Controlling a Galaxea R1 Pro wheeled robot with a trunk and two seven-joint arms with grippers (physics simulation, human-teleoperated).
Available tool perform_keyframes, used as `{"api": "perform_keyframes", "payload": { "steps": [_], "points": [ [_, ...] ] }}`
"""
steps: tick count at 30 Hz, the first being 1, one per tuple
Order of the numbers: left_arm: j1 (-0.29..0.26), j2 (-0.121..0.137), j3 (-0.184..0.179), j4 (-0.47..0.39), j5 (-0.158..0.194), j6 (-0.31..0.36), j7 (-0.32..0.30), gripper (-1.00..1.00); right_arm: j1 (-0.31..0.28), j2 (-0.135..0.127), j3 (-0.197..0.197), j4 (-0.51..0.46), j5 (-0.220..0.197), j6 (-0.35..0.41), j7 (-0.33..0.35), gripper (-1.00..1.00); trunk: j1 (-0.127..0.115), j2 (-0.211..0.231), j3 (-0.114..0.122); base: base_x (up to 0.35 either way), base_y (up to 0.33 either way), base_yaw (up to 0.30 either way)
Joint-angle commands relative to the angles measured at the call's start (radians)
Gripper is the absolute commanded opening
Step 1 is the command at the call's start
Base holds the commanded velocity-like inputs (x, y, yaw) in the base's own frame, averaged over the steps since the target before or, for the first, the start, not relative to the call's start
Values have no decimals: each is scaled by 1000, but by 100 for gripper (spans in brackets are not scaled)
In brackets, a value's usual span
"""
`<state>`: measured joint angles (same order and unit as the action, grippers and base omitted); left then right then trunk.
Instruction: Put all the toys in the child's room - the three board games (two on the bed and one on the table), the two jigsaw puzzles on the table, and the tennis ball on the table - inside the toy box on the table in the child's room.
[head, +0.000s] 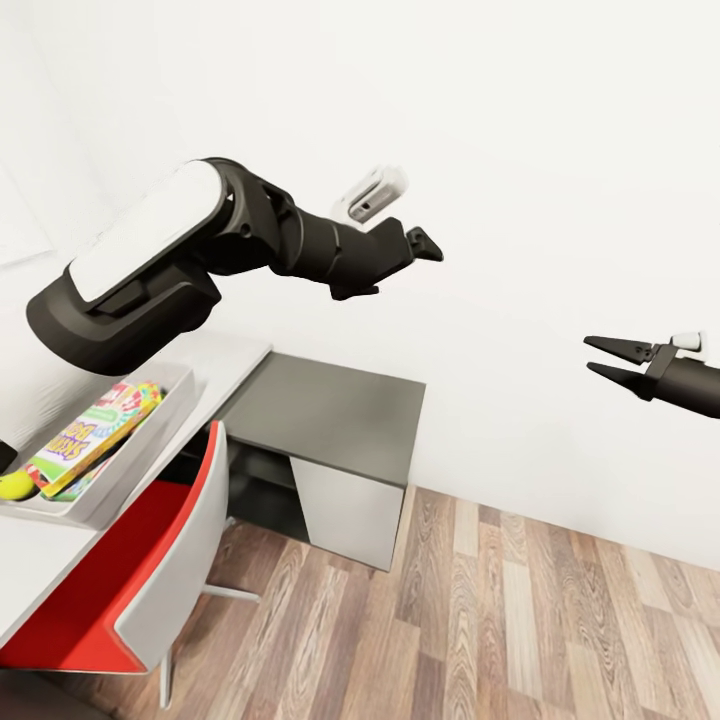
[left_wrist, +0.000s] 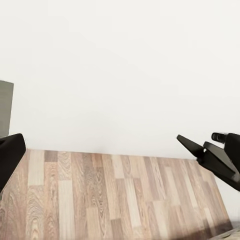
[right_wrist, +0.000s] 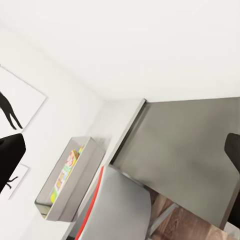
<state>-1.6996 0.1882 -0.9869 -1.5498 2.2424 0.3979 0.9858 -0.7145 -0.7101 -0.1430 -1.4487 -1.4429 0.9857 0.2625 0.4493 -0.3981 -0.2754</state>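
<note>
- Leftmost from my head camera, the toy box (head: 120, 470) sits on the white table (head: 40, 560). A colourful board game (head: 95, 432) lies tilted inside it, and the yellow tennis ball (head: 15, 486) rests in its near corner.
- Just before the table stands a chair (head: 130, 580) with a red seat and grey back, tucked close to the table edge.
- Above the box my left arm reaches out toward the white wall; my left pincer (head: 425, 245) is at its tip, and whether it is released or clenched I cannot tell.
- Below it, a grey desk section (head: 330, 410) adjoins the table over the wooden floor (head: 480, 620).
- At the far right, my right pincer (head: 610, 362) hangs in mid-air, its fingers spread apart and grasping nothing.
</note>
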Motion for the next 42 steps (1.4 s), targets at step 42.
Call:
{"api": "perform_keyframes", "payload": {
  "steps": [42],
  "points": [
    [-2, 50, -74, -9, 3, -114, -4, 100, 21, 3, 88, -4, 9, 1, 10, 100, 1, -2, 66, -75, 0, -4]
  ]
}}
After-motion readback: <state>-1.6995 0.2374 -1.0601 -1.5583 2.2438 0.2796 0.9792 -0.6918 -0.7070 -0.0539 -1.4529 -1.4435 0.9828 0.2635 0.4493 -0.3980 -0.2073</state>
